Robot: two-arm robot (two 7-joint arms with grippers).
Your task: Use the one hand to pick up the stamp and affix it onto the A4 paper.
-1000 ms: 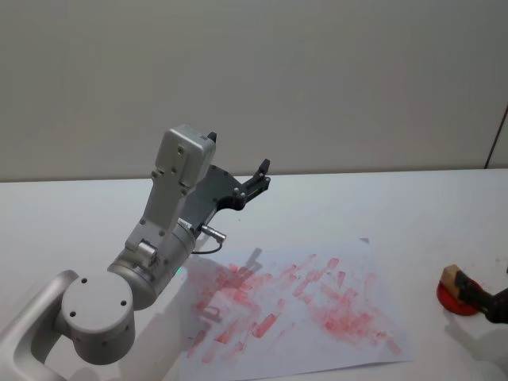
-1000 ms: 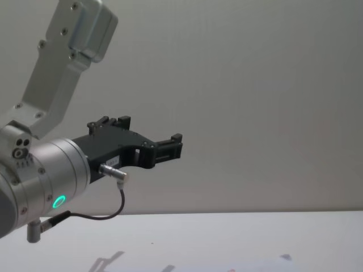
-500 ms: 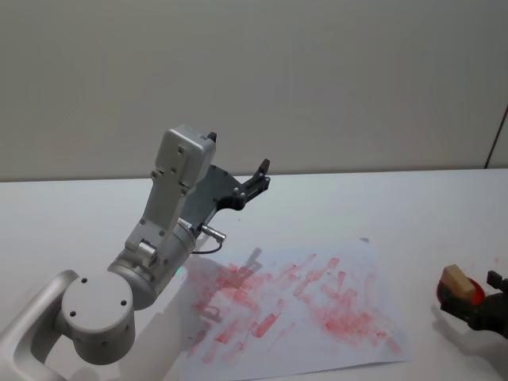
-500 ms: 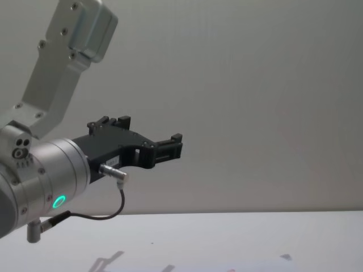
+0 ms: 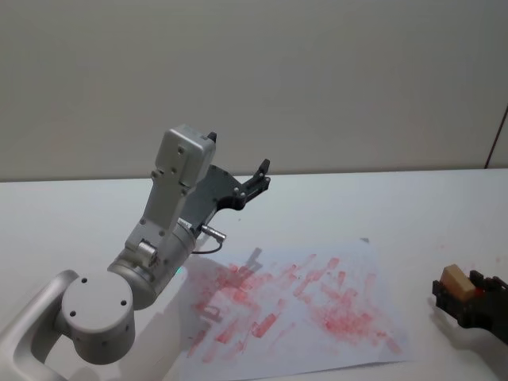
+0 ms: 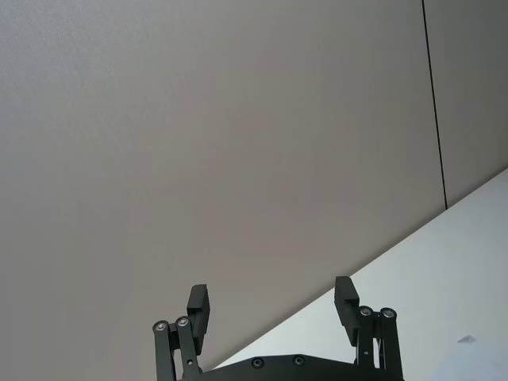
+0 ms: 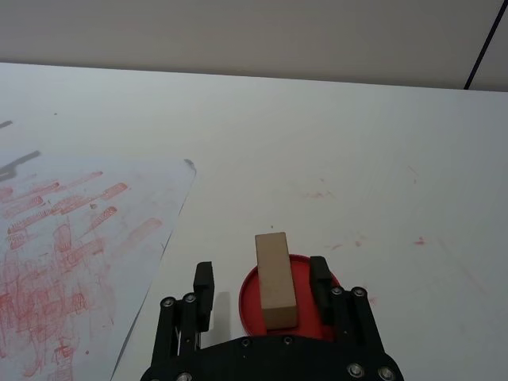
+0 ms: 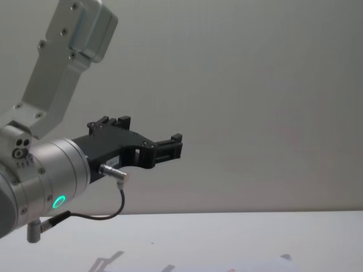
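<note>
Right gripper (image 7: 262, 284) low at the right edge of the bench (image 5: 357, 206), partly cut off by the head view's border. Jaws spread, one on either side of the stamp (image 7: 275, 279), a gap on each side, no contact. Stamp standing on a round red pad (image 7: 248, 300) near the bench's right edge. Pad largely covered by the stamp and the gripper body, and in the head view little more than a red sliver. Hard to tell how high above the pad the jaws sit.

A4 paper (image 5: 317, 298) flat on the middle of the bench, covered in red prints, its far left corner hidden behind the left arm (image 5: 151, 246). Bare bench between the paper's right edge and the pad; more bare bench beyond the paper, up to the far edge at the wall (image 5: 317, 79).

Left gripper (image 6: 271, 305) raised in the air above the bench's left part, well apart from paper and stamp, jaws spread wide with nothing between them.
</note>
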